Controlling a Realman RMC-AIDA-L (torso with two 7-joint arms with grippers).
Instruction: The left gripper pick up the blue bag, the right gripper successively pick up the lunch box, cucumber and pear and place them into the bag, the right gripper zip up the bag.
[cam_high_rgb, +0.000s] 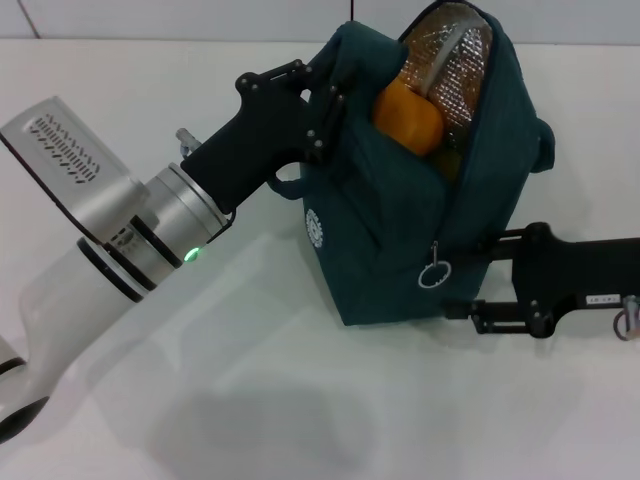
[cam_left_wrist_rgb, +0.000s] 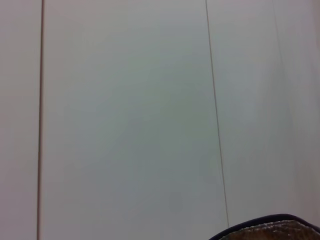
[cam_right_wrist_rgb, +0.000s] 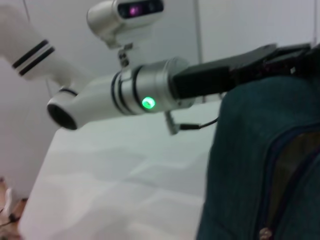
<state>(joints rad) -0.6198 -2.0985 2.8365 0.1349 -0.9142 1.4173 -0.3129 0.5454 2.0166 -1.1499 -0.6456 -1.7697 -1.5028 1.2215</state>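
Note:
The blue bag (cam_high_rgb: 395, 230) stands tilted at the middle of the white table, its mouth open and its silver lining showing. My left gripper (cam_high_rgb: 325, 105) is shut on the bag's upper left rim. The orange pear (cam_high_rgb: 407, 115) lies inside the open mouth. The zipper's ring pull (cam_high_rgb: 435, 272) hangs on the bag's right side. My right gripper (cam_high_rgb: 478, 285) is open, its fingertips against that side just right of the ring. The lunch box and the cucumber are out of view. The right wrist view shows the bag (cam_right_wrist_rgb: 250, 170) with the left gripper (cam_right_wrist_rgb: 292, 55) on its top edge.
The white table (cam_high_rgb: 250, 400) spreads in front of and to the left of the bag. My silver left arm (cam_high_rgb: 150, 235) with its green light crosses the left side. A pale panelled wall (cam_left_wrist_rgb: 150, 110) fills the left wrist view, with the bag's rim (cam_left_wrist_rgb: 272, 227) at one edge.

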